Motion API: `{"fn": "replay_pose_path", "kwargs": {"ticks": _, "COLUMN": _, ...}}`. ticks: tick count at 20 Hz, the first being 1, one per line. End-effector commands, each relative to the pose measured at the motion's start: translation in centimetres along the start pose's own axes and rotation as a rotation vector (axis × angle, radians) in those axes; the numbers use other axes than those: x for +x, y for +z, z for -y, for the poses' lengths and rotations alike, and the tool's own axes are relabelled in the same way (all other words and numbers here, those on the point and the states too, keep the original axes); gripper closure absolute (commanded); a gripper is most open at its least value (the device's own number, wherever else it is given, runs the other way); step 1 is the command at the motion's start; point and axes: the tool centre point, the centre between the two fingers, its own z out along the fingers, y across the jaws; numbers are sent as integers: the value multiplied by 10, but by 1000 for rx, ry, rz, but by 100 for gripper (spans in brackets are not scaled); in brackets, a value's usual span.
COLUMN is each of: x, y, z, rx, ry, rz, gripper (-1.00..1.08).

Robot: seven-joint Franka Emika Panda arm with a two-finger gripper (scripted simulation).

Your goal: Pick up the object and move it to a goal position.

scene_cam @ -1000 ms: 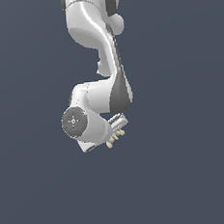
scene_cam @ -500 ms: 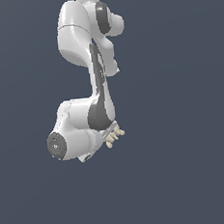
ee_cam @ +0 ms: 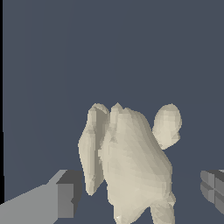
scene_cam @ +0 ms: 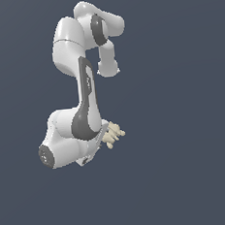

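The object (scene_cam: 114, 133) is a small cream-beige lump with several rounded lobes. In the exterior view it sticks out from the end of my white gripper (scene_cam: 106, 138), resting on the plain dark surface. In the wrist view the object (ee_cam: 131, 166) lies between my two grey fingers (ee_cam: 63, 197), one on each side, and my gripper (ee_cam: 138, 194) is open around its lower part. The lobes point away from the camera. The fingers are not gripping the object yet.
Only the arm's white links (scene_cam: 71, 45) and the flat dark blue-grey background show. No table edge, container, goal marker or other object is in view.
The arm's wrist and upper links have shifted toward the exterior view's left and lower down. The object has stayed at nearly the same spot in the picture.
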Motion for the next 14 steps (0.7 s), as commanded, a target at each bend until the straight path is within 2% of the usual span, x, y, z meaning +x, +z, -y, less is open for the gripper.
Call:
{"fn": "replay_pose_path", "kwargs": {"ticks": 1, "x": -3, "y": 1, "z": -2, "rx": 22, "ry": -26, "rz": -6, "gripper": -100}}
{"fn": "replay_pose_path", "kwargs": {"ticks": 6, "x": -6, "y": 2, "z": -3, "rx": 40, "ry": -48, "rz": -13, "gripper": -100}}
{"fn": "replay_pose_path", "kwargs": {"ticks": 14, "x": -6, "y": 6, "z": -3, "rx": 38, "ry": -44, "rz": -12, "gripper": -100}}
